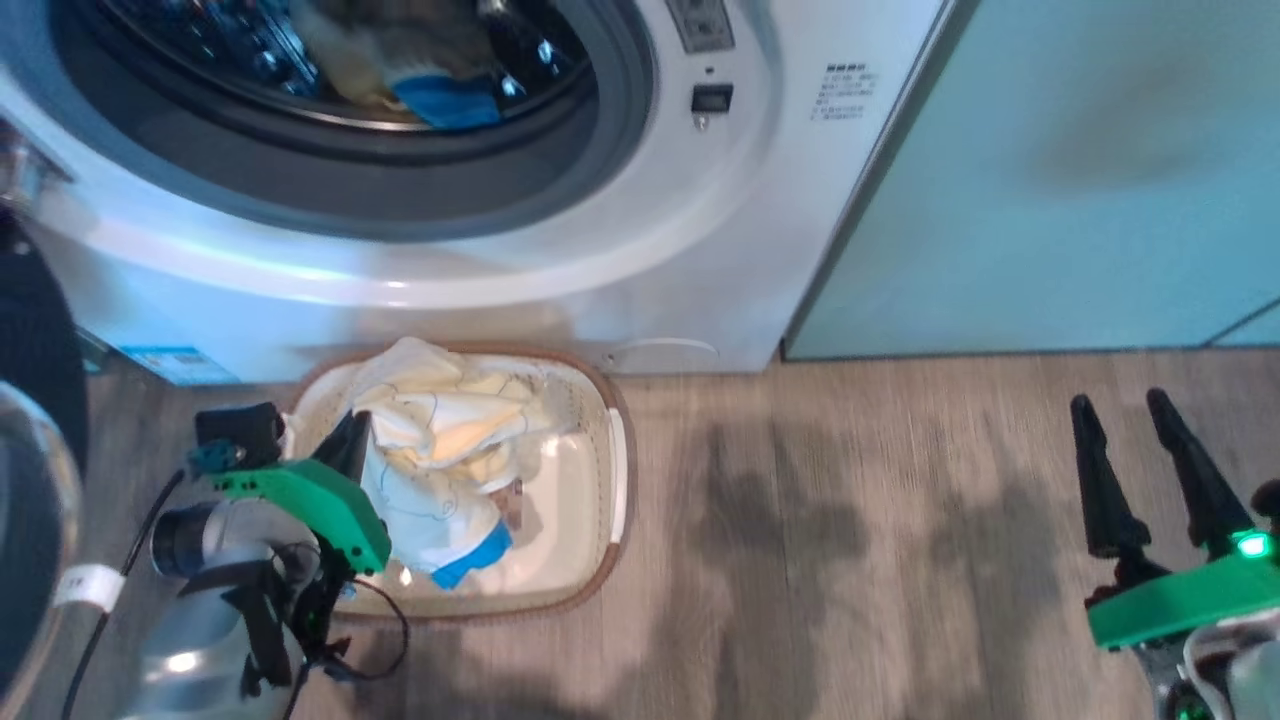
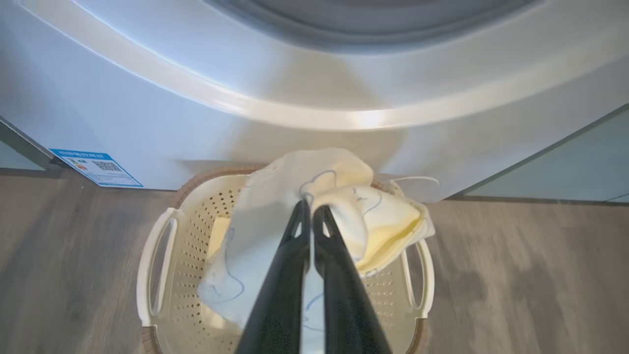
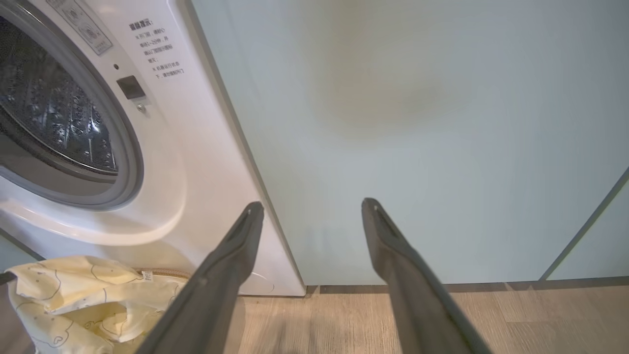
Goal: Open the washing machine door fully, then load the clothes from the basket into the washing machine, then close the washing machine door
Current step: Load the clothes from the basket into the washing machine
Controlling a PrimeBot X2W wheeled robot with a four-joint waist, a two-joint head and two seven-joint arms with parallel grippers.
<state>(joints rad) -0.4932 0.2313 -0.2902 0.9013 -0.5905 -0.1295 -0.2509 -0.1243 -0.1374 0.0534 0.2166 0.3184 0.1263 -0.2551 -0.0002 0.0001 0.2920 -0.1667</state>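
Right of the basket [image 1: 618, 470] the floor [image 1: 850, 520] lies bare. Just behind it rises the washing machine [image 1: 640, 270], drum mouth [image 1: 350, 130] unblocked above; the washing machine door [image 1: 25, 480] juts out left of the basket.

Wood-grain floor [image 1: 850, 560] is being occupied by the basket [image 1: 565, 510], being kept close in front of the washing machine [image 1: 700, 250], itself being carried by the same floor; a pale-green cabinet [image 1: 1050, 200] is being seen standing just beside the machine, on its right.

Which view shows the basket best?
Left wrist: the basket shows both handles, perforated walls and rim around the clothes. Head view has it from above, partly behind the left gripper. Right wrist catches a sliver of rim.
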